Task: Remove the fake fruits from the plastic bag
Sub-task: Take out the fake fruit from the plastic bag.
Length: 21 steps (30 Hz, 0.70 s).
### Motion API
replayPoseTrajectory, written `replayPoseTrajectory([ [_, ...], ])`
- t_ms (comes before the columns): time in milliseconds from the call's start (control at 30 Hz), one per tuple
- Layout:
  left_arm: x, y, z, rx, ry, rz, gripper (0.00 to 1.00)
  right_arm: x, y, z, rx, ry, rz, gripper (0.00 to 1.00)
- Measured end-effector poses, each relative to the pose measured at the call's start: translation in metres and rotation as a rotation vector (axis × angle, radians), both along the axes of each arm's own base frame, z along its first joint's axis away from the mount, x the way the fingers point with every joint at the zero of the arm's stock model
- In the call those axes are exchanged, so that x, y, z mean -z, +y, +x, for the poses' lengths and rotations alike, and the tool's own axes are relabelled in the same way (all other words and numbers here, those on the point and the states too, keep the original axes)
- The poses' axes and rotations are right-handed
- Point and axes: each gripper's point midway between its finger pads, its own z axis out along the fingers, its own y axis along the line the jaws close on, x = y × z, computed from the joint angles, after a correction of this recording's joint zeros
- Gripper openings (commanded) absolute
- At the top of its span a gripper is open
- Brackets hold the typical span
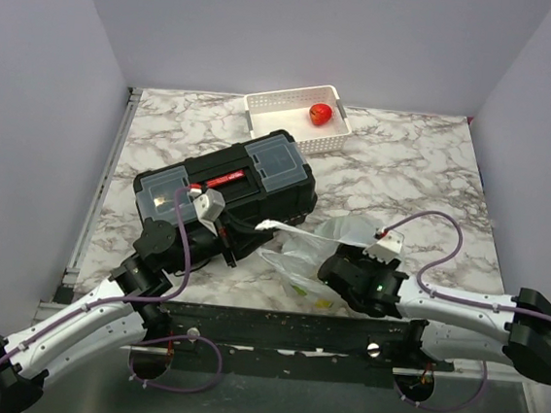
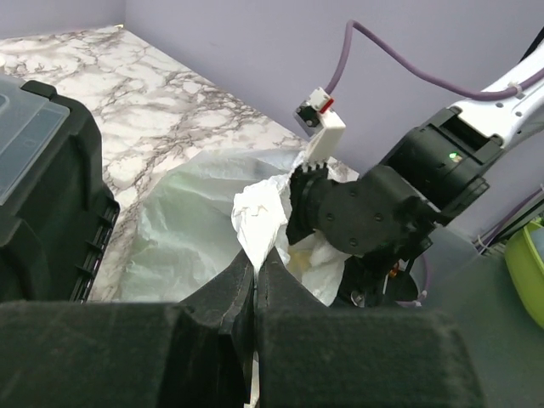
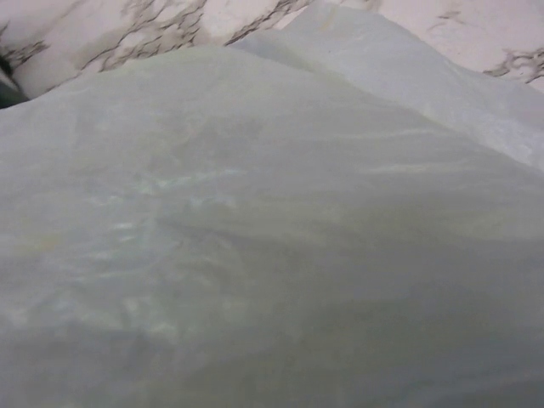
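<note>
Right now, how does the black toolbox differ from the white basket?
The black toolbox is shut under its lid; the white basket is open on top, with a red fruit inside. The toolbox is clearly larger than the basket. The toolbox lies mid-table, the basket at the far edge. Both are rectangular and rest on the marble table.

Robot lab cell: marble-patterned table boxed by plain lavender walls.
</note>
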Motion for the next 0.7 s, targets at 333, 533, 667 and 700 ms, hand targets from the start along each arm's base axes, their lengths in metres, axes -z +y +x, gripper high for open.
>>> replayPoseTrajectory([
  [333, 0.002, 0.001, -0.001, 0.002, 0.003, 0.006, 0.00, 0.022, -0.008, 0.035, 0.098, 0.051, -0.151, 0.84],
  [533, 0.004, 0.002, -0.002, 0.001, 0.006, 0.007, 0.00, 0.032, -0.009, 0.043, 0.113, 0.071, -0.149, 0.79],
  [667, 0.012, 0.001, 0.001, -0.009, 0.025, 0.041, 0.00, 0.041, -0.009, 0.046, 0.118, 0.091, -0.129, 0.51],
  [700, 0.014, 0.001, 0.003, -0.015, 0.032, 0.052, 0.00, 0.041, -0.009, 0.047, 0.116, 0.093, -0.126, 0.49],
])
